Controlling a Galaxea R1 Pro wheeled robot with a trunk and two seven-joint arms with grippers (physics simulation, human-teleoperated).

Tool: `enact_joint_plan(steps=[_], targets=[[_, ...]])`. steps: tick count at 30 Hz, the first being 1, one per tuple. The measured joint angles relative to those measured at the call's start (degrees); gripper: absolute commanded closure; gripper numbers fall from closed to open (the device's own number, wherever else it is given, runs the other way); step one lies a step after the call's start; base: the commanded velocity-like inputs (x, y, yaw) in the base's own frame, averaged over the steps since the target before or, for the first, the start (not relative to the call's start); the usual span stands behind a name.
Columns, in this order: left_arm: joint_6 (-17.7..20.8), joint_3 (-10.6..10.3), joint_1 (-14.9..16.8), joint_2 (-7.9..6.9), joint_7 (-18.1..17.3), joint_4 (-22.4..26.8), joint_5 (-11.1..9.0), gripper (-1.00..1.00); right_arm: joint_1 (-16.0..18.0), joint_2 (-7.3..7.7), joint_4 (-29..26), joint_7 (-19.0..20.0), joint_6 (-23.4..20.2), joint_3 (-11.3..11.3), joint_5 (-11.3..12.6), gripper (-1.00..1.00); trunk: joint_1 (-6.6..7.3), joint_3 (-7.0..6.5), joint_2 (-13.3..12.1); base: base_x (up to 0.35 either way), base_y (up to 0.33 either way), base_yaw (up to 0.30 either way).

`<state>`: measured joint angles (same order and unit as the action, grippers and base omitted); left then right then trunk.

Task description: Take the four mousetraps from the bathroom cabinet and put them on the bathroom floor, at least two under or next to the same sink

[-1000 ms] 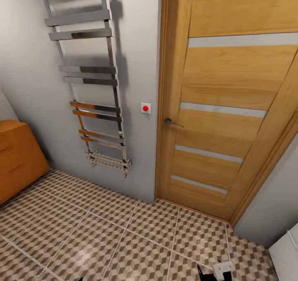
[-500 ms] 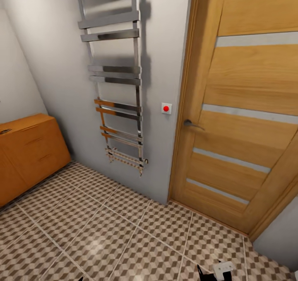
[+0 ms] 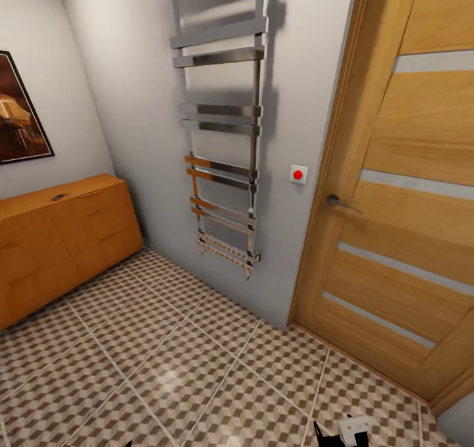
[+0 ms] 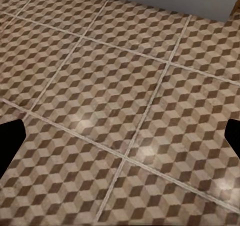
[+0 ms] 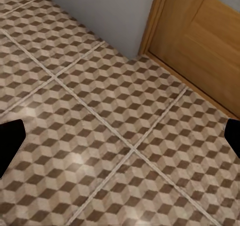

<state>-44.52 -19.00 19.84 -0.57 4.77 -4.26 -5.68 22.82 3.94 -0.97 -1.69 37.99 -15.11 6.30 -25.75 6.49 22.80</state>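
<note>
The orange-brown cabinet (image 3: 62,246) stands against the left wall, its drawer fronts shut. A small dark flat item (image 3: 59,197) lies on its top, too small to identify as a mousetrap. The bathroom floor (image 3: 164,368) with its cube-pattern tiles spreads in front of me. The sink is out of view. My left gripper (image 4: 120,141) hangs open over bare tiles, its dark fingertips (image 4: 10,141) far apart. My right gripper (image 5: 120,141) is also open above the floor near the door's foot, holding nothing. Part of my right arm (image 3: 345,430) shows at the head view's lower edge.
A chrome towel radiator (image 3: 220,137) hangs on the grey wall ahead. A shut wooden door (image 3: 408,203) with a lever handle (image 3: 339,201) fills the right side, a red button (image 3: 298,174) beside it. A framed picture (image 3: 16,114) hangs above the cabinet.
The head view has swung left, so everything has shifted right in the picture. More of the cabinet has come into view, and the framed picture now shows. The grippers hold as before.
</note>
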Motion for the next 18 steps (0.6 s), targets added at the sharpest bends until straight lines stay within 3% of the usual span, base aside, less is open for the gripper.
enact_joint_plan(steps=[18], targets=[[0.0,0.0,0.0,0.00,0.0,0.0,0.0,-1.00,0.0,0.00,0.0,0.0,0.0,0.0,0.0,-1.00,0.00,0.00,0.0,0.000,0.000,0.287]])
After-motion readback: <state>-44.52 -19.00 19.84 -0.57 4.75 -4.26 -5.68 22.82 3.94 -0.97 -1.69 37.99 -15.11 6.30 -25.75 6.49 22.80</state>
